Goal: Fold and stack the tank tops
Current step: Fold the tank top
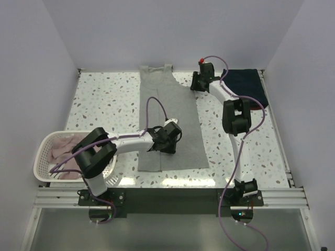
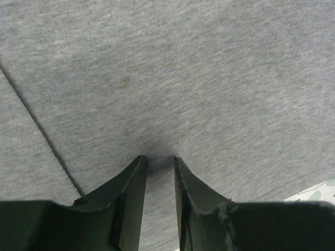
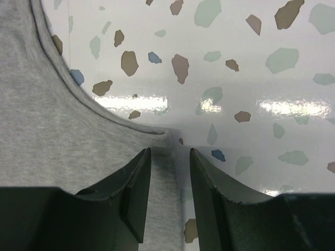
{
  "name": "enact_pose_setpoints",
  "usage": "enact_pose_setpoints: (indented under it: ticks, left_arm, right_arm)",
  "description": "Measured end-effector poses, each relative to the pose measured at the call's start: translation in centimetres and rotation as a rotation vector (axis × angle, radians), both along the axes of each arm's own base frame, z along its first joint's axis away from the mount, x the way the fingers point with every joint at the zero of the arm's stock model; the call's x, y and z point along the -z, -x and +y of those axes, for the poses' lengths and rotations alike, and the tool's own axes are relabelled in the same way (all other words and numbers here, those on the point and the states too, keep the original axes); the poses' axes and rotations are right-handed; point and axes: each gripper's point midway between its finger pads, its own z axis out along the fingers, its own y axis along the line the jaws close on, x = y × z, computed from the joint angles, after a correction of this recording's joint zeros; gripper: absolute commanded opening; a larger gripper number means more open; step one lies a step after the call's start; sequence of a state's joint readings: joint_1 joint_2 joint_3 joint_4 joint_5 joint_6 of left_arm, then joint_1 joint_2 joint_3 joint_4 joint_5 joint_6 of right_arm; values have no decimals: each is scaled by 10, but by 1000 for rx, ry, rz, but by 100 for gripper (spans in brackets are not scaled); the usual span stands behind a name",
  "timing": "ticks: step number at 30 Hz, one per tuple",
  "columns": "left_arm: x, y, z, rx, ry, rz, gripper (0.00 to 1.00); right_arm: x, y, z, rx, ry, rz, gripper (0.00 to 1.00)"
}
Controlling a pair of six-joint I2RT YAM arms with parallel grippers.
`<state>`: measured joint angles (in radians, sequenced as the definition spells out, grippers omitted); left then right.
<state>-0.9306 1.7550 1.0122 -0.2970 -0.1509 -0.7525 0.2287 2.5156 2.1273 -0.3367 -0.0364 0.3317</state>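
A plain grey tank top [image 1: 170, 104] lies flat along the middle of the table, straps at the far edge. My left gripper [image 1: 170, 137] rests tips-down on its lower middle; in the left wrist view the gripper [image 2: 159, 158] has its jaws a little apart on the grey cloth [image 2: 183, 68], holding nothing. My right gripper [image 1: 199, 81] is at the top's right armhole; in the right wrist view the gripper [image 3: 170, 150] is open and straddles the cloth's side edge [image 3: 42, 120]. A folded navy top [image 1: 243, 83] lies at the back right. Pale pinkish tops [image 1: 63, 149] lie in the basket.
A white slotted basket [image 1: 42, 151] stands at the near left beside the left arm. White walls enclose the speckled table [image 1: 104, 99] on three sides. A layer edge [image 2: 36, 125] runs diagonally across the grey cloth to the left of my left fingers.
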Motion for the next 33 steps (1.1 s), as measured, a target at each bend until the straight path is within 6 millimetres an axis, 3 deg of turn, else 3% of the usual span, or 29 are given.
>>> enact_pose_setpoints:
  ticks: [6,13,25,29,33]
  left_arm:
    - [0,8,7,8,-27,18,33]
    - [1,26,32,18,-90,57,33]
    - [0,41,54,47,-168,97,36]
    - [-12,37,50,61,-164,84,42]
    - [-35,33,30,88,-101,41,44]
  right_arm:
    - [3,2,-1,4,-1,-14,38]
    - [4,27,-8,17,6,-7,36]
    - [6,43,8,3,19,-10,29]
    - [6,47,14,2,34,-11,28]
    - [7,50,12,10,43,-4,21]
